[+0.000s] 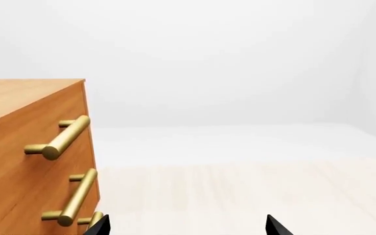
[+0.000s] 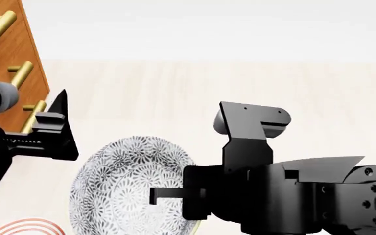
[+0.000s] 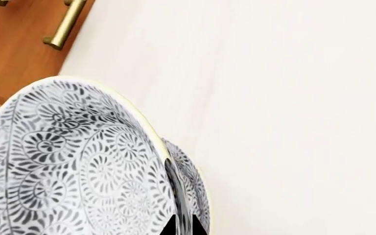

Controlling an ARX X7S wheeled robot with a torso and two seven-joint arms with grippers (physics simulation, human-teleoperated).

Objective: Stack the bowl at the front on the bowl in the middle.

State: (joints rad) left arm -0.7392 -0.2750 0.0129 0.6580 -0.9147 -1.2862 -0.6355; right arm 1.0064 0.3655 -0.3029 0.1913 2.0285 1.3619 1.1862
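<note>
A white bowl with a grey floral pattern [image 2: 126, 186] hangs tilted on edge above the pale floor. My right gripper [image 2: 156, 196] is shut on its rim. In the right wrist view the bowl [image 3: 64, 176] fills the near side, and the rim passes between the two black fingertips of the right gripper [image 3: 182, 227]. A sliver of a red-ringed dish [image 2: 26, 228] shows at the bottom left of the head view; I cannot tell which bowl it is. My left gripper [image 1: 188, 227] is open and empty, beside the wooden dresser.
A wooden dresser [image 2: 5, 58] with brass bar handles [image 1: 60, 139] stands at the left, close to the left gripper's fingers [image 2: 57, 132]. Pale wood floor [image 2: 240, 83] stretches ahead to a white wall.
</note>
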